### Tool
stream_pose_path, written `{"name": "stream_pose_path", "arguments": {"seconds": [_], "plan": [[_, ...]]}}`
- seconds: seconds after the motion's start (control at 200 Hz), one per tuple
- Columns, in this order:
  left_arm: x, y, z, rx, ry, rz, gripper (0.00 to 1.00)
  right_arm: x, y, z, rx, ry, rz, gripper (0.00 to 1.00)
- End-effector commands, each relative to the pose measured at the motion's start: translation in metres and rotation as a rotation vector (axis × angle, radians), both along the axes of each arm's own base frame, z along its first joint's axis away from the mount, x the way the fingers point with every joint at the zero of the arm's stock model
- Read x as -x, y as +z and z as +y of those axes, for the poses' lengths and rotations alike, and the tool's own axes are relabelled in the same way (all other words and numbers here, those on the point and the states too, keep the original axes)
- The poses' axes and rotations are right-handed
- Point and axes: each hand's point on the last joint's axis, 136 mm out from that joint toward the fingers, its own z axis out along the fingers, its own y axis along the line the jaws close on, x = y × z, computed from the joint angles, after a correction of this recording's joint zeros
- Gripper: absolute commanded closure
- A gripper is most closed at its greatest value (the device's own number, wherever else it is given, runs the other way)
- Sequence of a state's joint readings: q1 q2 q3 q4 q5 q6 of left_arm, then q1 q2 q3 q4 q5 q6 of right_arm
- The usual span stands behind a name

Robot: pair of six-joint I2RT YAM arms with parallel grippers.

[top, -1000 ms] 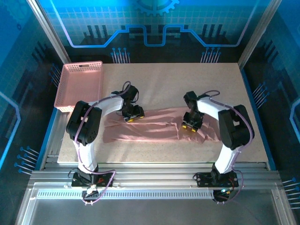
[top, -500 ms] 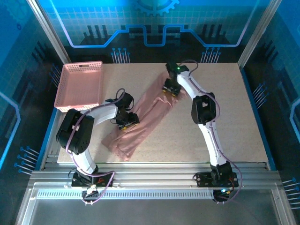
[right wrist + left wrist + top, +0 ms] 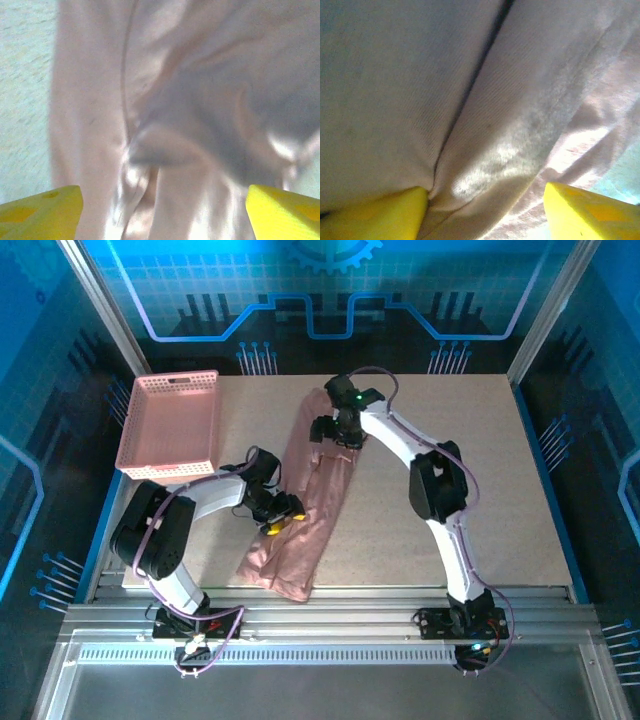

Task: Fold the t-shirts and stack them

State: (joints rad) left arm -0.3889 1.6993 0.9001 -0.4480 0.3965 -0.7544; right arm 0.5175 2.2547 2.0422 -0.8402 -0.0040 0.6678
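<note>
One pink t-shirt (image 3: 315, 490) lies bunched in a long strip from the worktop's (image 3: 480, 460) far middle to its near-left edge, so spreading it out seems the step in hand. The right gripper (image 3: 335, 430) hovers over the far end with fingers spread, while the left gripper (image 3: 282, 522) has parted fingers straddling bunched cloth, grip unclear. Next, the t-shirt likely needs pulling flat.

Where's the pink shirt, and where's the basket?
shirt (image 3: 318, 495), top view, on the middle of the long pink strip of cloth.
basket (image 3: 170, 430), top view, on its bare lattice floor.
</note>
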Motion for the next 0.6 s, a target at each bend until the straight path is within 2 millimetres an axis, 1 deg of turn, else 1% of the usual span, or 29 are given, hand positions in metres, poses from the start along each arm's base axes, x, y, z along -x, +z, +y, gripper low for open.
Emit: {"name": "stream_pose_path", "arguments": {"seconds": [0.0,0.01,0.075,0.12,0.22,0.28,0.365,0.425,0.465,0.505,0.545,0.595], "plan": [[0.009,-0.034,-0.020,0.042,0.004,0.101,0.34,0.015,0.026,-0.029,0.040,-0.040,-0.054,0.14],[0.007,-0.034,-0.023,0.045,0.004,0.100,0.34,0.021,0.022,-0.031,0.043,-0.039,-0.043,0.14],[-0.007,-0.033,-0.041,0.065,0.003,0.085,0.34,0.034,0.024,-0.037,0.030,-0.041,-0.049,0.13],[-0.017,-0.032,-0.055,0.081,0.000,0.075,0.34,0.039,0.025,-0.042,0.020,-0.043,-0.052,0.12],[-0.030,-0.034,-0.091,0.119,0.009,0.082,0.34,0.045,0.013,-0.055,0.026,-0.071,0.015,0.12],[-0.038,-0.035,-0.114,0.145,0.015,0.069,0.34,0.044,0.008,-0.060,0.026,-0.075,0.011,0.12],[-0.048,-0.039,-0.147,0.196,0.024,0.075,0.34,0.034,0.008,-0.067,0.007,-0.099,0.000,0.11],[-0.056,-0.037,-0.164,0.239,0.045,0.071,0.35,0.025,0.008,-0.075,-0.002,-0.121,0.001,0.12],[-0.058,-0.035,-0.168,0.259,0.062,0.063,0.35,0.021,0.008,-0.079,-0.006,-0.129,0.003,0.12],[-0.054,-0.038,-0.165,0.256,0.077,0.066,0.35,0.016,0.008,-0.082,-0.008,-0.133,0.000,0.12],[-0.048,-0.041,-0.156,0.236,0.088,0.077,0.35,0.013,0.009,-0.080,-0.017,-0.123,-0.005,0.12],[-0.037,-0.047,-0.137,0.205,0.115,0.093,0.35,0.009,0.009,-0.075,-0.029,-0.104,-0.007,0.12]]}}
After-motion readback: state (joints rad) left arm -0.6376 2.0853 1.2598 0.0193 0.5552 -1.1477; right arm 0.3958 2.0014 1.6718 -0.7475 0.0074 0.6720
